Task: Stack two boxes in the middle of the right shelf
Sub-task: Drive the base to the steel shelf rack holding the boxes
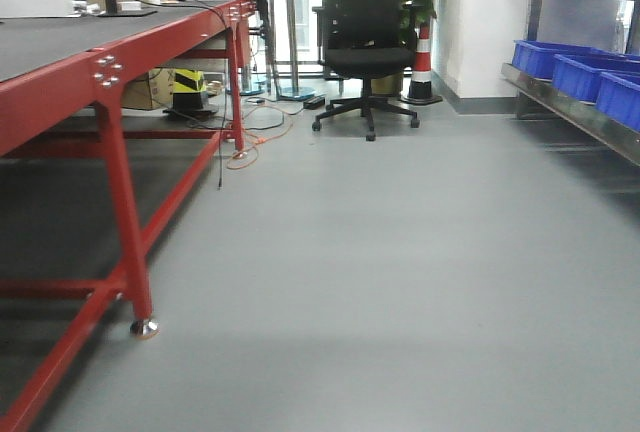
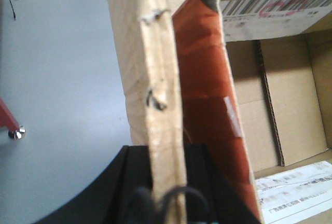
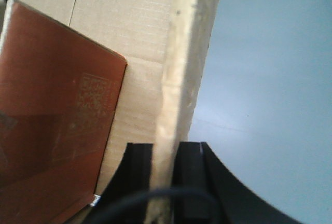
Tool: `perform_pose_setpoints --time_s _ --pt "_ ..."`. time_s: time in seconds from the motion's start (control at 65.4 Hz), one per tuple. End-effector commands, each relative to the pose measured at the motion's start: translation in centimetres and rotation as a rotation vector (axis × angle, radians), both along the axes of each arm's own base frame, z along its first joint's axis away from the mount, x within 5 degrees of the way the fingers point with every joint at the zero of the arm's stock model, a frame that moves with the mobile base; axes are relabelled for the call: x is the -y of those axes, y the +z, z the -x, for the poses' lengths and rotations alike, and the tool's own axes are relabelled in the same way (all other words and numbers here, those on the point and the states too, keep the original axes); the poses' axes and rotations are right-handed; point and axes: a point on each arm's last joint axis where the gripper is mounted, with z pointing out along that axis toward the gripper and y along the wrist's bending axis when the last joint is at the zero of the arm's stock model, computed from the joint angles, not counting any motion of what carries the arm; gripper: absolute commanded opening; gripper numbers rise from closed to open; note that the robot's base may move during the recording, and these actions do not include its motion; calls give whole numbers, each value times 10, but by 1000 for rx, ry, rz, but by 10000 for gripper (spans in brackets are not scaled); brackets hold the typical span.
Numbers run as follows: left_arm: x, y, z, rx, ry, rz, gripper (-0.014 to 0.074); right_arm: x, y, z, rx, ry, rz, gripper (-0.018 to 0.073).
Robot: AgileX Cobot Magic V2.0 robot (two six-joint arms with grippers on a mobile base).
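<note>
An open brown cardboard box is held by both grippers and does not show in the front view. My left gripper [image 2: 166, 154] is shut on its taped left wall [image 2: 158, 79], which has torn yellowish tape. My right gripper [image 3: 166, 151] is shut on the opposite wall [image 3: 187, 53]. An orange-brown box stands inside the box and also shows in the right wrist view [image 3: 52, 115]. The steel shelf [image 1: 560, 107] stands at the right of the front view, some way ahead.
Blue bins [image 1: 580, 72] sit on the steel shelf. A red-framed table [image 1: 110, 132] runs along the left. A black office chair [image 1: 365, 42] and a striped cone [image 1: 422, 62] stand ahead. Grey floor [image 1: 380, 252] lies between them.
</note>
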Motion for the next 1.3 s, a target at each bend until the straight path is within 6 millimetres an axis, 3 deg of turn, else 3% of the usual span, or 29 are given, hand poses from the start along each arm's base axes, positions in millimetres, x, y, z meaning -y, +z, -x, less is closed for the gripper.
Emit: perform_pose_setpoints --time_s 0.0,1.283 --pt "-3 11 5 72 -2 29 -111 2 12 4 89 -6 -9 -152" --pt "-3 13 3 99 3 29 -111 2 12 4 95 -6 -10 -152"
